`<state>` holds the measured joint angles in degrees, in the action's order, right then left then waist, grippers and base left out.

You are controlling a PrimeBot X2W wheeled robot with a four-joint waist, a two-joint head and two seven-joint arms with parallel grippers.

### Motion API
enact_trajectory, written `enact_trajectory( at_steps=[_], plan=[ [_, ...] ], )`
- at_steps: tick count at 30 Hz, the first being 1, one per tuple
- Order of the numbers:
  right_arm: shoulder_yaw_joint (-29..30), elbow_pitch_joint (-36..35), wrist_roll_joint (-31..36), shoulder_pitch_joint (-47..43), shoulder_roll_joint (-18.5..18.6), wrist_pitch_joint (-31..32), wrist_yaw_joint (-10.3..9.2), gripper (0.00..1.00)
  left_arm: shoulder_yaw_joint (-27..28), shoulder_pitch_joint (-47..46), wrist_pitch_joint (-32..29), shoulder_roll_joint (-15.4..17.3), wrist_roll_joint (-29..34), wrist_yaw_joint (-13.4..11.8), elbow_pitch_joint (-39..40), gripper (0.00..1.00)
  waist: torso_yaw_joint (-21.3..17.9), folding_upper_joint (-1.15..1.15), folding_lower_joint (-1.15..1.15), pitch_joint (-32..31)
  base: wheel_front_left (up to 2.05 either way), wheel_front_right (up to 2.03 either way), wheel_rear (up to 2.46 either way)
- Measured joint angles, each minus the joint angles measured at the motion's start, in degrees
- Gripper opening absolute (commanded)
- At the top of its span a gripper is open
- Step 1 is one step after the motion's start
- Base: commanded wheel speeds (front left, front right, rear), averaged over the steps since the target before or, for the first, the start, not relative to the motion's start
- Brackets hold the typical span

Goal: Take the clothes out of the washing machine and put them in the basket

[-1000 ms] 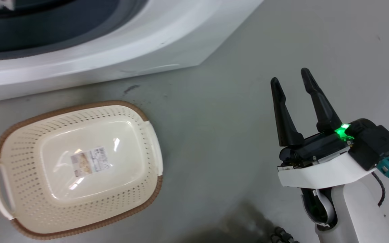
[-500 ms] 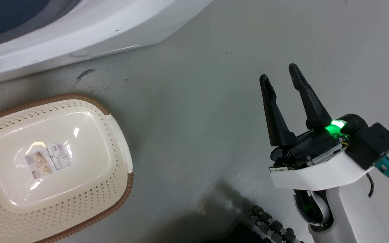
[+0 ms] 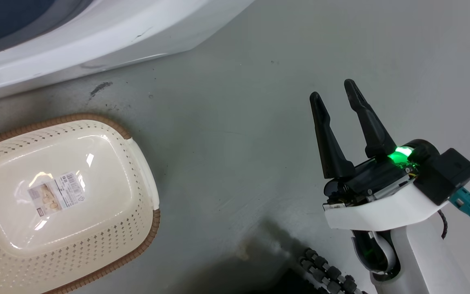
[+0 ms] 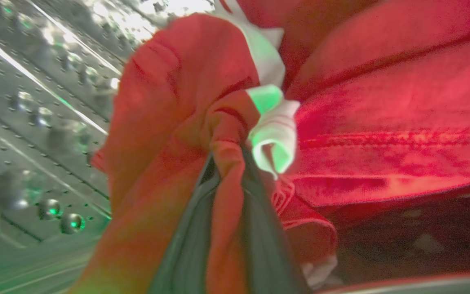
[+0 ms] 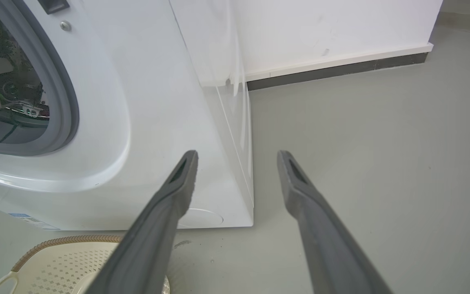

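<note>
Head camera has shifted — the basket [image 3: 137, 241] now sits far left, empty. Left gripper [image 4: 229, 157] is clamped on the clothes [image 4: 382, 102] inside the washing machine [image 4: 35, 134]; right gripper [image 3: 332, 90] stays parted, idle. Judged next step — extraction.

The basket [image 3: 137, 212] sits on the floor [image 3: 239, 122] well left of the right claw [image 3: 332, 89], the washing machine [image 3: 116, 32] behind the basket. In the drum [image 4: 35, 122], clothes [image 4: 169, 102] lie pinched in the left claw [image 4: 227, 160].

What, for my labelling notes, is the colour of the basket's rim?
Brown: the rim of the cream-white basket, best in the head view.
</note>
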<state>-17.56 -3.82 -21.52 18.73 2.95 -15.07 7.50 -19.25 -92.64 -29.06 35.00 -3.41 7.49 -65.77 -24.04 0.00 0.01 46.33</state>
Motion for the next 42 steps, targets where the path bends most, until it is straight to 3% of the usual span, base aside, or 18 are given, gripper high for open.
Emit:
enact_trajectory(
  at_steps=[4,10,16,20,33,42],
  plan=[
    [0.1,0.7,0.0,0.0,0.0,0.0,0.00,1.00,0.1,2.0,5.0,0.2,-0.5,-1.0,3.6,0.00,0.1,0.00,0.00,-0.9,0.00,0.00,0.00],
    [0.8,2.3,0.6,0.2,0.0,0.0,0.00,1.00,1.2,9.2,20.8,-0.8,-2.4,-4.3,8.7,0.00,0.9,0.00,0.00,-4.2,0.00,0.00,0.00],
    [1.6,5.1,2.8,-0.5,-0.1,0.0,0.00,1.00,3.2,18.8,33.7,-4.2,-5.9,-7.1,8.6,0.00,2.2,0.00,-0.01,-10.1,0.00,0.00,0.00],
    [2.0,7.3,4.2,-2.4,-0.1,0.0,0.00,1.00,4.3,24.8,39.5,-6.9,-8.2,-7.5,7.1,0.00,3.3,0.00,-0.01,-15.0,0.00,0.00,0.00],
    [4.5,11.4,6.5,-8.7,-0.1,1.6,0.00,1.00,6.6,37.8,44.0,-13.5,-13.2,-6.9,7.8,0.00,7.9,0.00,-0.02,-30.9,0.00,0.00,0.00],
    [6.8,10.7,6.6,-12.7,-0.1,3.4,0.00,1.00,9.6,48.2,44.1,-16.4,-14.8,-6.4,24.0,0.00,12.0,0.00,-0.03,-38.1,0.00,0.00,0.00]
  ],
)
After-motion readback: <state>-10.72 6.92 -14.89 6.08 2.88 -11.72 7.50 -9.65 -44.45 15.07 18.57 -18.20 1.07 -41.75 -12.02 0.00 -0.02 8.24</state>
